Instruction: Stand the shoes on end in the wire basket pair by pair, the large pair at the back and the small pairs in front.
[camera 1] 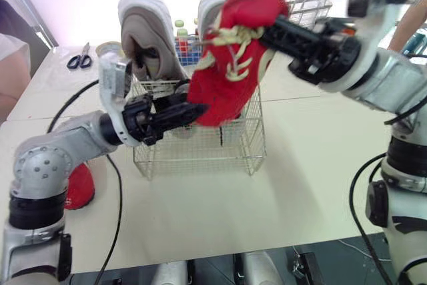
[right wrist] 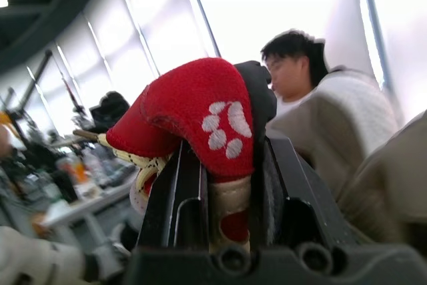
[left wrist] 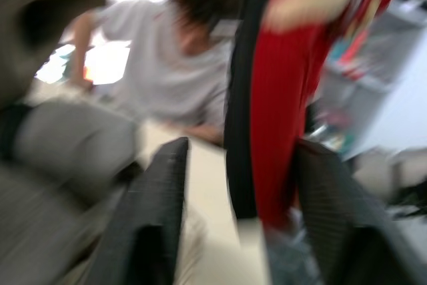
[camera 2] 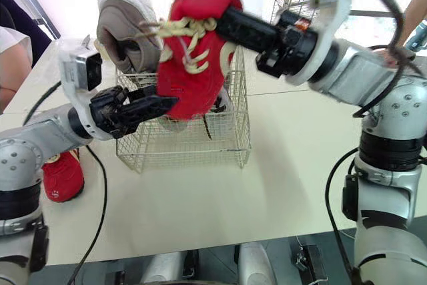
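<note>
My right gripper (camera 1: 271,29) is shut on the heel end of a red shoe (camera 1: 232,58) with cream laces, holding it toe-down over the wire basket (camera 1: 200,155). The heel tab carries a white paw print (right wrist: 223,125). My left gripper (camera 1: 195,113) is open at the shoe's lower toe end, and the black-edged sole (left wrist: 241,98) sits between its fingers (left wrist: 155,211). Two large grey-and-white shoes (camera 1: 148,31) stand on end at the back of the basket. A second red shoe (camera 1: 80,185) lies on the table by my left arm.
Scissors (camera 1: 80,60) and a tape roll (camera 1: 107,48) lie at the table's far left. Bottles (camera 1: 180,35) stand behind the basket, and another wire rack (camera 1: 308,9) is at back right. A person's sleeve (camera 1: 8,65) and a person's arm (camera 1: 408,26) are at the edges.
</note>
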Tool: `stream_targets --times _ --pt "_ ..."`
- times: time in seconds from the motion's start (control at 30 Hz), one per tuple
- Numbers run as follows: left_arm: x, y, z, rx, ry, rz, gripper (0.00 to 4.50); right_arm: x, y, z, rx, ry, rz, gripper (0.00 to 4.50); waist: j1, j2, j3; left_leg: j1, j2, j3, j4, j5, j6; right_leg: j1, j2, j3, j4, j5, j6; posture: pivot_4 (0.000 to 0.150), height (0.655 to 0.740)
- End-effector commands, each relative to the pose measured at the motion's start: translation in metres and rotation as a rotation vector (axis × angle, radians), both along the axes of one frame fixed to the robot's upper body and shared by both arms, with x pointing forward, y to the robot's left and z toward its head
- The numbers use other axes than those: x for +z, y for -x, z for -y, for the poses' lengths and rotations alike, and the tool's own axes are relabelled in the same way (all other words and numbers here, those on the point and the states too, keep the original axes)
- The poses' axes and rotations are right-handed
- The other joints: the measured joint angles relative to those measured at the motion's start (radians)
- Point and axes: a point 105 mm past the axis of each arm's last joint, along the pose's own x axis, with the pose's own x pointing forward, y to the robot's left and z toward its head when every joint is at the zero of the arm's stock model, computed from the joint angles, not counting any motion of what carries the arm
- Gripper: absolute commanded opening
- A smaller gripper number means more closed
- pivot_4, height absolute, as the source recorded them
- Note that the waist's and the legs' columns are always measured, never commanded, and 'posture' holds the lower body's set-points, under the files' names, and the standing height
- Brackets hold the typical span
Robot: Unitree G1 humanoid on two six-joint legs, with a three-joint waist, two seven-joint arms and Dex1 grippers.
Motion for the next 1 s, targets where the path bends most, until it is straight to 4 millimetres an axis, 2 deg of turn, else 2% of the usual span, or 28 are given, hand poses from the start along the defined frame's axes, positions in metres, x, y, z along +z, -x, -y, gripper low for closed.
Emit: stream_targets --times 0.03,0.13,0.23,0.37,0.5,0.67,0.87,1.0 --pt "0.013 0.022 -0.015 0.016 -0.118 0.088 3.02 0.002 0.007 0.013 0.027 0.128 0.155 0.6 -0.001 0.0 0.0 -0.001 0.0 0.0 0.0 0.0 0.0 -0.001 0.0 0.0 0.0 0.0 0.0 0.15 0.74" --pt "0.011 0.043 -0.02 -0.006 -0.224 0.076 3.02 -0.017 0.001 0.018 0.05 0.261 0.175 0.6 -0.003 -0.001 0.0 -0.002 0.001 0.001 0.0 -0.001 0.001 -0.002 -0.001 0.0 -0.001 -0.001 -0.002 0.15 0.74" --pt "0.008 0.059 -0.021 -0.031 -0.271 0.043 3.02 -0.029 -0.004 0.017 0.076 0.301 0.19 0.6 -0.003 0.0 0.001 -0.002 0.001 0.001 0.0 -0.001 0.001 -0.002 -0.002 0.0 -0.002 -0.002 -0.004 0.15 0.74" --pt "0.013 0.059 -0.026 0.01 -0.238 0.023 3.02 -0.048 -0.009 0.009 0.117 0.332 0.193 0.6 0.0 0.0 0.001 -0.002 0.001 0.001 0.0 -0.001 0.001 -0.002 -0.002 0.0 -0.001 -0.002 -0.004 0.15 0.74" --pt "0.014 0.059 -0.029 0.014 -0.23 -0.015 3.02 -0.08 -0.021 0.004 0.103 0.37 0.192 0.6 0.001 0.0 0.0 -0.002 0.001 0.001 0.0 -0.001 0.001 -0.002 -0.002 -0.001 -0.001 -0.002 -0.003 0.15 0.74" --pt "0.018 0.057 -0.035 0.027 -0.227 -0.033 3.02 -0.11 -0.026 0.001 0.089 0.409 0.166 0.6 0.001 0.0 0.001 -0.002 0.0 0.001 0.0 -0.001 0.001 -0.002 -0.002 -0.001 0.0 -0.002 -0.003 0.15 0.74" --pt "0.015 0.054 -0.035 0.02 -0.233 -0.047 3.02 -0.124 -0.027 0.002 0.068 0.38 0.121 0.6 0.0 0.0 0.001 -0.002 0.0 0.001 0.0 -0.001 0.001 -0.002 -0.002 -0.001 0.0 -0.002 -0.003 0.15 0.74" --pt "0.014 0.053 -0.038 0.021 -0.229 -0.055 3.09 -0.125 -0.027 0.008 0.016 0.392 0.104 2.33 0.001 0.0 0.001 -0.002 0.0 0.001 0.0 0.0 0.0 -0.002 -0.002 -0.001 0.0 -0.002 -0.003 0.15 0.74"
